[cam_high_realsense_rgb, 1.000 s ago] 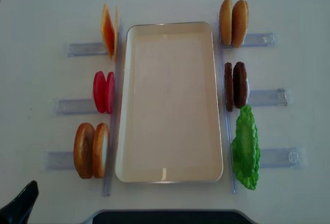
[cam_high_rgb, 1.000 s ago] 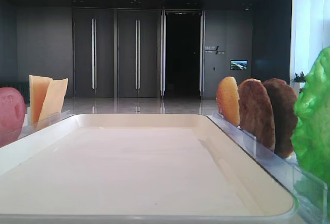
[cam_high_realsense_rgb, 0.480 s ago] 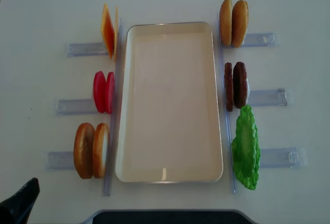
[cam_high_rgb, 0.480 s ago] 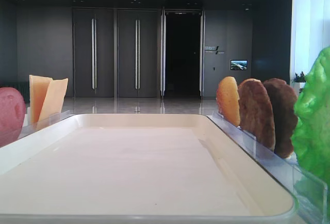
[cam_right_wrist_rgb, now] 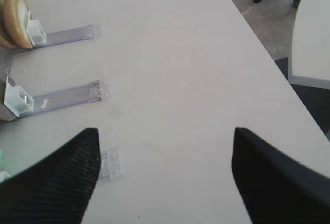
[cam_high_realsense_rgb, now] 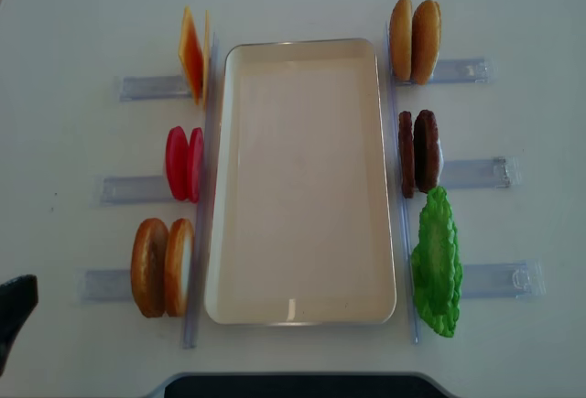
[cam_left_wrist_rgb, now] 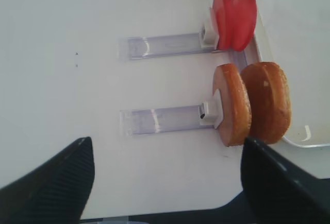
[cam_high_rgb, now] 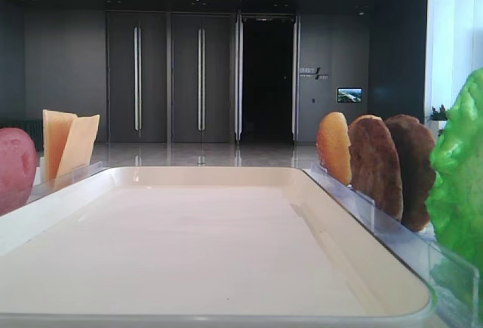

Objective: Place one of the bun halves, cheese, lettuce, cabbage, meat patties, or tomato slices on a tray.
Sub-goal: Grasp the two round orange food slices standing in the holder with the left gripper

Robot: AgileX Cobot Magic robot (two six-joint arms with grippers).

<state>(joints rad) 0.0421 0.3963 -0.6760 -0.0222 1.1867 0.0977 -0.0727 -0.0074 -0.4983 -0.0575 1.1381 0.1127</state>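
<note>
A: Item one, your left gripper (cam_left_wrist_rgb: 165, 183): jaws spread wide, nothing between them, hanging over bare table (cam_left_wrist_rgb: 62, 38) short of the nearest bun halves (cam_left_wrist_rgb: 252, 103)

B: And the right?

A: Item two, right gripper (cam_right_wrist_rgb: 165, 175): jaws apart too, empty, over open table on the far side from the food; only clear rack strips (cam_right_wrist_rgb: 67, 95), two bun halves, a patty and a bit of lettuce at the edge of its view

B: Stock?

A: Tray (cam_high_realsense_rgb: 302, 311): centre of the table, bare. On your left of it, upright in racks: cheese (cam_high_realsense_rgb: 193, 55), tomato slices (cam_high_realsense_rgb: 184, 163), bun halves (cam_high_realsense_rgb: 163, 266). On your right: a second bun pair (cam_high_realsense_rgb: 414, 27), meat patties (cam_high_realsense_rgb: 418, 152), lettuce (cam_high_realsense_rgb: 437, 265)

B: Step in hand?

A: I judge it the approach; nothing is picked. Next you must bring the left jaws down astride one bun disc, edge-on, and close without toppling its twin

B: View notes?

A: The overhead shows the whole layout and just a dark corner of the left arm (cam_high_realsense_rgb: 14, 311); the low view shows the tray's emptiness and no gripper; only the wrist cameras show the jaws
</note>
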